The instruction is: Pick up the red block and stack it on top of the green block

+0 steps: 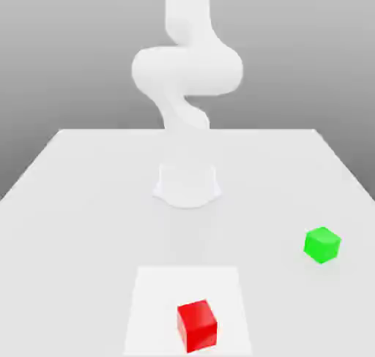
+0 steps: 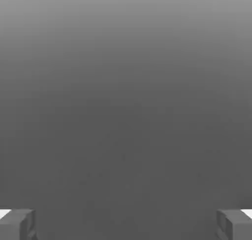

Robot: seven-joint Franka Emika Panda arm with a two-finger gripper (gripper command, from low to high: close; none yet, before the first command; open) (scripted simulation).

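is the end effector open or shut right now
Open. In the hand view the end effector has its two fingertips standing far apart at opposite edges, with nothing between them.

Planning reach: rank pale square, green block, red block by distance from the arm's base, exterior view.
1. Pale square, straight before the arm's base.
2. Green block, exterior view's right.
3. Red block, on that square.
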